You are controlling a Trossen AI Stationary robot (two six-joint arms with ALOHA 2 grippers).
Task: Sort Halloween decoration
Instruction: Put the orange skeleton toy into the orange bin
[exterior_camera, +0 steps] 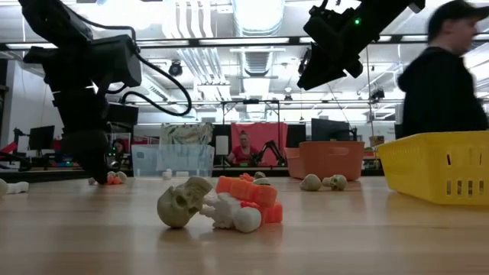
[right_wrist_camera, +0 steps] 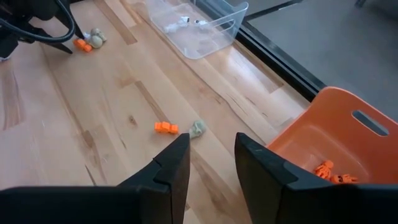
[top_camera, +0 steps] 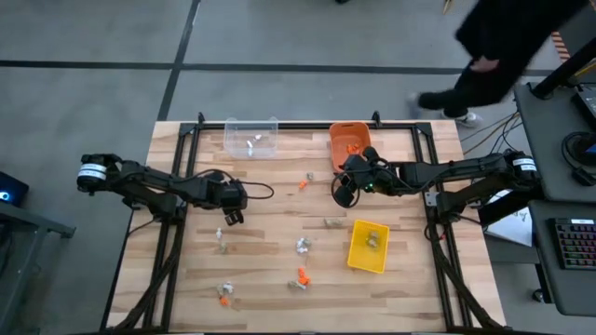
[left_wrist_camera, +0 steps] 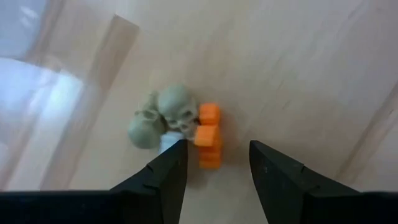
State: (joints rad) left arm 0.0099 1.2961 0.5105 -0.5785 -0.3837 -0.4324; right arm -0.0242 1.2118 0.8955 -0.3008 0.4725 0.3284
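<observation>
The Halloween decoration lies scattered on the wooden table as tiny trinkets. In the left wrist view, two tan skulls (left_wrist_camera: 163,116), an orange piece (left_wrist_camera: 209,134) and a white piece lie together just ahead of my left gripper (left_wrist_camera: 214,152). That gripper (top_camera: 231,216) points down, open, close above them. My right gripper (top_camera: 343,191) hangs open and holds nothing, high above the table beside the orange bin (top_camera: 349,141). Below it an orange trinket (right_wrist_camera: 165,127) and a tan skull (right_wrist_camera: 198,129) lie on the table.
A clear bin (top_camera: 251,138) with white pieces stands at the far edge, and a yellow bin (top_camera: 368,247) with a tan piece at the right. More trinkets lie near the front edge (top_camera: 300,277). A person (top_camera: 503,56) walks past behind the table's far right corner.
</observation>
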